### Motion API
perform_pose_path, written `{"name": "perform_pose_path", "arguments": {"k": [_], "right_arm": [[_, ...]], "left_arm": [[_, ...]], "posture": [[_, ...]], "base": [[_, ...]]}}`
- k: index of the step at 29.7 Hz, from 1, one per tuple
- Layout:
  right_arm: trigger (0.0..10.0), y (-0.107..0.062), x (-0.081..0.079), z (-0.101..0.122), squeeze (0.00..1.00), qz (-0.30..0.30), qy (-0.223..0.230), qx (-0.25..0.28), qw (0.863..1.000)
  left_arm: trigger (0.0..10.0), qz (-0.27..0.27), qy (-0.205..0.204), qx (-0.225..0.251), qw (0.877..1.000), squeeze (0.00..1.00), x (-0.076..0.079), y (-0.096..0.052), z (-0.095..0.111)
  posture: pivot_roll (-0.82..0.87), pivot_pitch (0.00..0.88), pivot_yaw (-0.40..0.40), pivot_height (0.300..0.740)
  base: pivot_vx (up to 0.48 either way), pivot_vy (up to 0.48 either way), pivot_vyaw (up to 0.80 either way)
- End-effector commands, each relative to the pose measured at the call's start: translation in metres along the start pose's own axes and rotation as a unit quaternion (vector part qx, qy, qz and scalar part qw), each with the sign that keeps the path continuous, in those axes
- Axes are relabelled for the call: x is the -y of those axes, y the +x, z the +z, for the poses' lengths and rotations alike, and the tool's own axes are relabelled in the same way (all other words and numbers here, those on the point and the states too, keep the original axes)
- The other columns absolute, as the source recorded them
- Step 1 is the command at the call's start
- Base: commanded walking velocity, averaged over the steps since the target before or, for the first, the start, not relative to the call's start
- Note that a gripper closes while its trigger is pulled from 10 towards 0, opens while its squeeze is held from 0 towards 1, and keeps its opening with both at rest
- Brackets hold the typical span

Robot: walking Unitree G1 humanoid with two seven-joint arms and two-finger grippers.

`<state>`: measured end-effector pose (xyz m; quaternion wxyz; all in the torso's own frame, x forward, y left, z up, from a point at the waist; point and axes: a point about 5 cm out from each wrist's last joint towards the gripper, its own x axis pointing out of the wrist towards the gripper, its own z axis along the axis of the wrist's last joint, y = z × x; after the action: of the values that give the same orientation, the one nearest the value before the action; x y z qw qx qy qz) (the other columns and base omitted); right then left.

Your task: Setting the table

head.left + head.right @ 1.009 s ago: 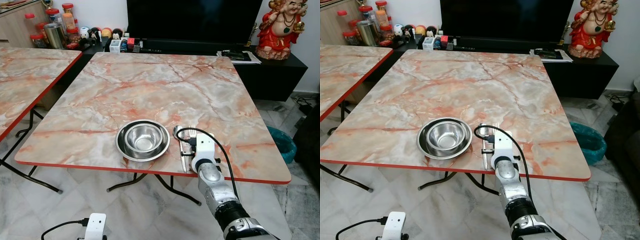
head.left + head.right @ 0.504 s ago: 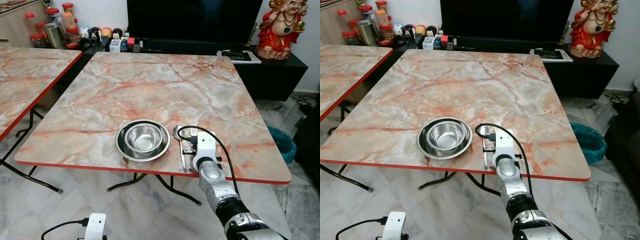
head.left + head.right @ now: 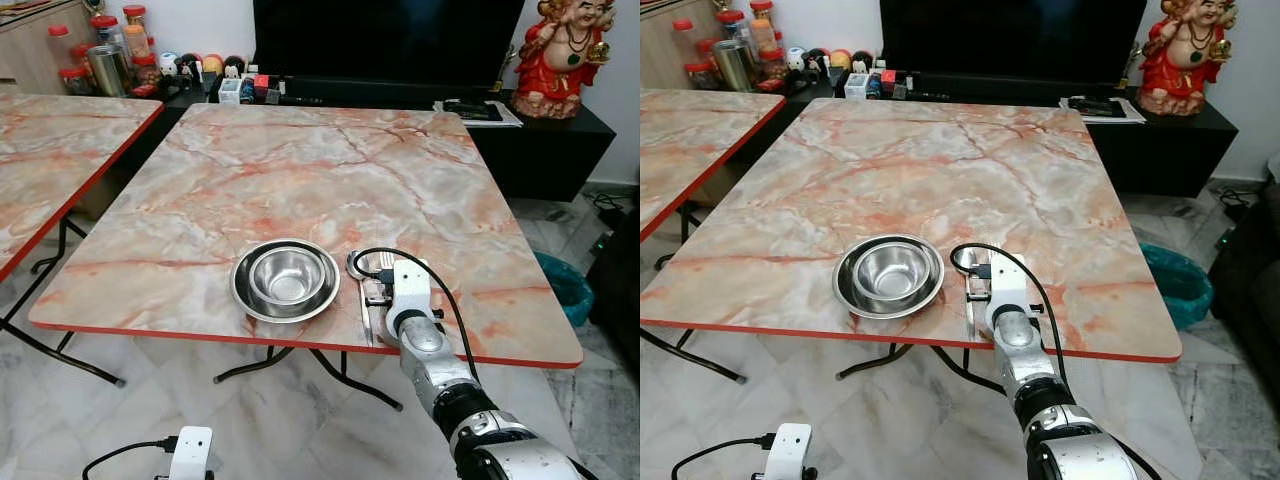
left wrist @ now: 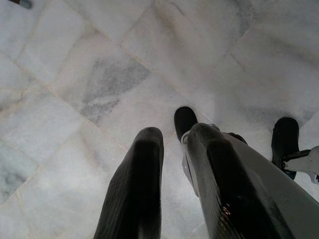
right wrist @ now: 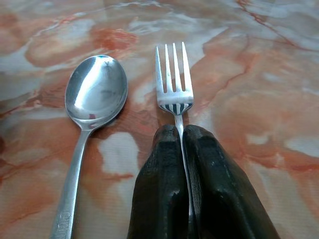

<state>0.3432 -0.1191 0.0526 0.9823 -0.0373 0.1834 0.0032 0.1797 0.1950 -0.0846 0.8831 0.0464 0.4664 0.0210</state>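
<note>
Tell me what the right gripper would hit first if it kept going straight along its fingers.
The right gripper is shut on the fork. Straight ahead lies only bare table; the spoon sits beside that line, so probably nothing.

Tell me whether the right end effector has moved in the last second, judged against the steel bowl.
Barely. The right end effector, shut on the fork, sits beside the steel bowl much as before; its wrist has edged slightly toward the table's far side.

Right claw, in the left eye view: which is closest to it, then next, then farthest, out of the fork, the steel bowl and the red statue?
1. fork: clamped in the right claw, beside the spoon.
2. steel bowl: sits to the claw's left, on the table near its front edge.
3. red statue: far back on the right, on the black cabinet.
</note>
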Motion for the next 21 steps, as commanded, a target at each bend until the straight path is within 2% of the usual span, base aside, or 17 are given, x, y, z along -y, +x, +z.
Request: {"name": "perform_pose_path", "arguments": {"k": [1,12,13,14,15,21], "right_arm": [[10.0,0.0011,-0.0008,0.0011,0.00,0.002,0.006,-0.003,1.000],[10.0,0.0008,-0.0039,-0.0022,0.00,0.007,0.015,-0.009,1.000],[10.0,0.0008,-0.0039,-0.0023,0.36,0.007,0.015,-0.010,1.000],[10.0,0.0007,-0.0040,-0.0025,0.36,0.008,0.017,-0.010,1.000],[10.0,0.0006,-0.0043,-0.0029,1.00,0.009,0.018,-0.010,1.000],[10.0,0.0005,-0.0041,-0.0037,1.00,0.008,0.020,-0.012,1.000]], "left_arm": [[10.0,0.004,0.005,-0.010,1.000,0.00,-0.0017,-0.0004,-0.0034],[10.0,0.003,0.007,-0.013,1.000,0.00,-0.0018,-0.0004,-0.0041],[10.0,0.003,0.007,-0.013,1.000,0.00,-0.0018,-0.0004,-0.0041],[10.0,0.003,0.007,-0.013,1.000,0.00,-0.0018,-0.0004,-0.0041],[10.0,0.003,0.008,-0.013,1.000,0.00,-0.0018,-0.0005,-0.0042],[10.0,0.003,0.008,-0.013,1.000,0.00,-0.0017,-0.0004,-0.0041]], "posture": [[0.02,0.000,-0.022,0.736],[0.02,0.000,-0.021,0.736],[0.02,0.000,-0.021,0.736],[0.02,0.000,-0.021,0.736],[0.02,0.000,-0.019,0.736],[0.02,0.000,-0.020,0.736]], "base": [[0.000,0.000,0.00],[0.000,0.000,0.00],[0.000,0.000,0.00],[0.000,0.000,0.00],[0.000,0.000,0.00],[0.000,0.000,0.00]]}}
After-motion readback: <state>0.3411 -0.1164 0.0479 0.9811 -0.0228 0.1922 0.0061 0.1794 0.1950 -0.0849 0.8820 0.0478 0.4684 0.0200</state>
